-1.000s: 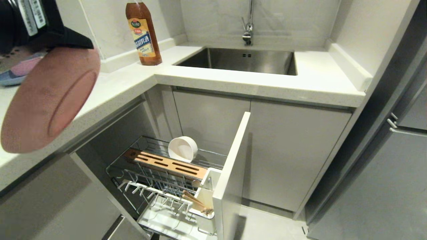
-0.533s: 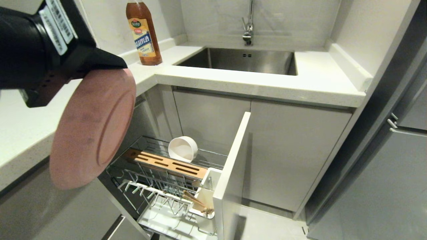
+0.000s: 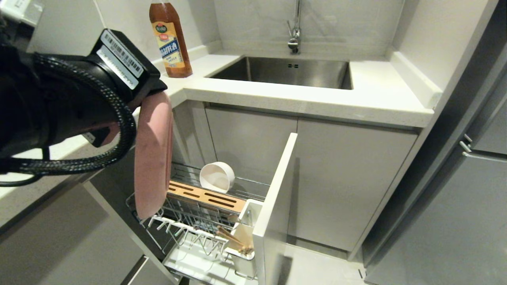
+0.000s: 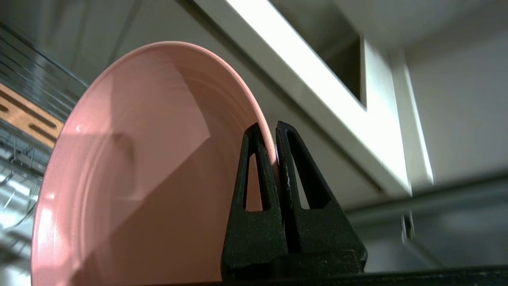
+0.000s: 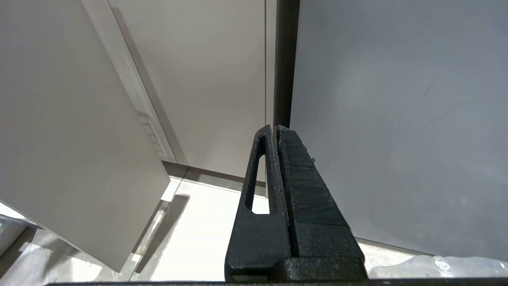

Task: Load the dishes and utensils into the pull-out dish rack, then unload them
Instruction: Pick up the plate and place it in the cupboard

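Now the pink plate (image 3: 152,158) was held on edge, almost upright, above the near end of the pull-out rack (image 3: 198,221), pinched at its rim by the left hand (image 4: 276,137). Its glazed, shallow face was seen in the left wrist view; in the head view only the thin rim and matte back were shown. For a clean placement, it was judged that the rim should be lined up with a gap between the chrome wire prongs (image 3: 186,233) and lowered straight, being released only once seated. A cream bowl (image 3: 216,177) was lying on its side behind the slotted wooden block (image 3: 204,197), and wooden chopsticks (image 3: 233,240) were seen in the white cup (image 3: 243,237). The right hand (image 5: 276,128) was parked by the cabinets, pressed together and empty.
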Tool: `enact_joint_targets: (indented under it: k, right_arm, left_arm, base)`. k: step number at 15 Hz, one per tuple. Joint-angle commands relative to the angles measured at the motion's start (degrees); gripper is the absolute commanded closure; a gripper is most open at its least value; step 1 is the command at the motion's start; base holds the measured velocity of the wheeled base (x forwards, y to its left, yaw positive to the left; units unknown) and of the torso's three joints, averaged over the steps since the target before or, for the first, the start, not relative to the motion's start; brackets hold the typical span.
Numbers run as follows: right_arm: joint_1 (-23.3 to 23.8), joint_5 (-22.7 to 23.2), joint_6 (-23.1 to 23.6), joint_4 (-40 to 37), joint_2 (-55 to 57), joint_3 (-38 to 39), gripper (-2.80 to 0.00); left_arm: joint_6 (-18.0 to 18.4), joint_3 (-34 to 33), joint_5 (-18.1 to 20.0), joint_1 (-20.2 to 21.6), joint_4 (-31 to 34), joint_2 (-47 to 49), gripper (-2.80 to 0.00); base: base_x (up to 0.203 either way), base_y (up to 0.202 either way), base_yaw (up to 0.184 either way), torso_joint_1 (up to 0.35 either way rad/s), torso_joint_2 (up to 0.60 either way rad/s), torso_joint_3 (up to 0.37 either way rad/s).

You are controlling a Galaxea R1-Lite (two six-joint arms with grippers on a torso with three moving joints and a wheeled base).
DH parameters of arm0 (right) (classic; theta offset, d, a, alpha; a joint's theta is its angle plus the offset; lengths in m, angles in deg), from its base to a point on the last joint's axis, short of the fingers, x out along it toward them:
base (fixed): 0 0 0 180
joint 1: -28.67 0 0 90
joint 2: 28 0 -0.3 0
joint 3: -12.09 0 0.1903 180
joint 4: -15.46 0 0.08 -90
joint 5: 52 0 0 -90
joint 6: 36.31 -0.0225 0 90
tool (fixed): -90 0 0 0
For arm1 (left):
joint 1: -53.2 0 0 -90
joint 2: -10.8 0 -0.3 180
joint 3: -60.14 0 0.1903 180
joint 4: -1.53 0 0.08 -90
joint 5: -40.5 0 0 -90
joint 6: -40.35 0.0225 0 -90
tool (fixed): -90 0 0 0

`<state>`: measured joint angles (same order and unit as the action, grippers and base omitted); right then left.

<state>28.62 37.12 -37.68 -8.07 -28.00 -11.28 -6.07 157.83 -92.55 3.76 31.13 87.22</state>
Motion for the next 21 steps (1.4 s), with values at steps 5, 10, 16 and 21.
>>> enact_joint_targets:
  k: [5, 10, 16, 21]
  right_arm:
    - [0.01, 0.0, -0.01, -0.02, 0.0, 0.14, 0.0]
    - [-0.03, 0.0, 0.01, -0.02, 0.0, 0.17, 0.0]
    - [-0.04, 0.0, -0.04, -0.02, 0.0, 0.18, 0.0]
    - [0.02, 0.0, -0.04, -0.02, 0.0, 0.16, 0.0]
  left_arm:
    - [-6.57, -10.36, -1.73, 5.72, -12.96, 4.95, 0.0]
    - [-18.19, -13.2, -1.42, 8.28, -16.15, 11.44, 0.0]
    - [-19.56, -14.24, -1.48, 12.64, -25.97, 18.17, 0.0]
    - [-21.99, -14.25, -1.94, 15.39, -26.8, 20.98, 0.0]
  base:
    - [0.0, 0.0, 0.0, 0.0, 0.0, 0.0]
    - [0.0, 0.0, 0.0, 0.0, 0.0, 0.0]
    - [0.0, 0.0, 0.0, 0.0, 0.0, 0.0]
    - [0.0, 0.0, 0.0, 0.0, 0.0, 0.0]
